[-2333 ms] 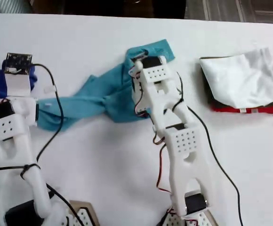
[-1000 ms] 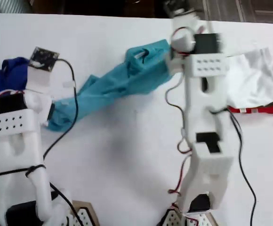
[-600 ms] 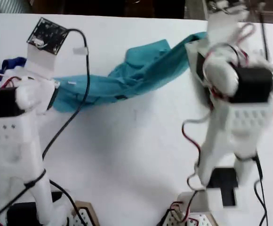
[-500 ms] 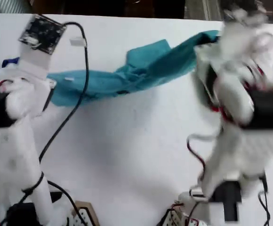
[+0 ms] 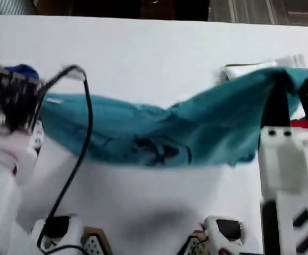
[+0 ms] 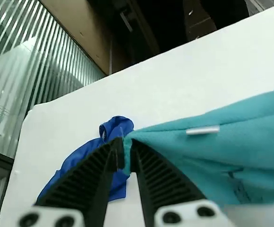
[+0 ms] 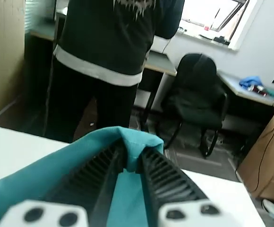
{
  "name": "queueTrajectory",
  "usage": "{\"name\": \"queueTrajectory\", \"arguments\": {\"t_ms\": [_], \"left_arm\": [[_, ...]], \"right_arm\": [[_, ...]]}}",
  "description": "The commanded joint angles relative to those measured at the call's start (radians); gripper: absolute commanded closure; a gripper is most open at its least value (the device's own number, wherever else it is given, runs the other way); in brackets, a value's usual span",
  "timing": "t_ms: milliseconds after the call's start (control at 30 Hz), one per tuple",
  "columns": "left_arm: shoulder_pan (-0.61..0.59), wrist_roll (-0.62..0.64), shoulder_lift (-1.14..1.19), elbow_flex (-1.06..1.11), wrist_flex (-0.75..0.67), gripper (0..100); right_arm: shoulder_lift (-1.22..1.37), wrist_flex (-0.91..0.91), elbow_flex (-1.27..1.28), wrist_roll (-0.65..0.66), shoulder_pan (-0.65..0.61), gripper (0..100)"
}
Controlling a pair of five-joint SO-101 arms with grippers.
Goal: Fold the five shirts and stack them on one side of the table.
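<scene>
One teal shirt (image 5: 159,133), ends pinched by left hand (image 6: 126,150), right hand (image 7: 132,161)

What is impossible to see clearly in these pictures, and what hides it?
1. Stack of folded shirts, high view: mostly behind the lifted teal fabric shirt and right arm; count unknowable.
2. Crumpled dark blue shirt, high view: behind left arm's circuit board.
3. Teal shirt's dark print, high view: blurred.
</scene>
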Motion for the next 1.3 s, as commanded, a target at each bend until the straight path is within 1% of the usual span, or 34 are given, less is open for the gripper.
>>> {"name": "queueTrajectory", "arguments": {"t_ms": [0,200,433,700,833,900,1000,1100,1267], "left_arm": [[-0.015,-0.003,-0.071,0.007,-0.005,97],[-0.015,-0.003,-0.184,0.010,0.002,97],[-0.015,-0.003,-0.189,0.010,-0.006,97],[-0.015,0.000,-0.195,0.010,0.002,97],[-0.012,0.000,-0.186,0.031,-0.017,97],[-0.011,-0.002,-0.187,0.110,-0.060,97],[-0.014,-0.003,-0.187,0.257,-0.146,97],[-0.011,-0.003,-0.186,0.395,-0.285,97],[-0.009,-0.003,-0.184,0.588,-0.546,97]], "right_arm": [[-0.076,0.018,-0.023,0.006,0.010,97.8],[-0.222,0.018,-0.020,0.006,0.010,97.8],[-0.232,0.007,0.091,0.005,0.010,97.8],[-0.236,-0.004,0.084,0.006,0.008,97.8],[-0.213,-0.013,0.114,0.002,0.008,97.8],[-0.196,-0.033,0.163,0.000,-0.001,97.8],[-0.174,-0.090,0.256,0.005,-0.077,97.8],[-0.159,-0.196,0.404,0.006,-0.113,97.8],[-0.153,-0.449,0.712,0.008,-0.119,97.8]]}}
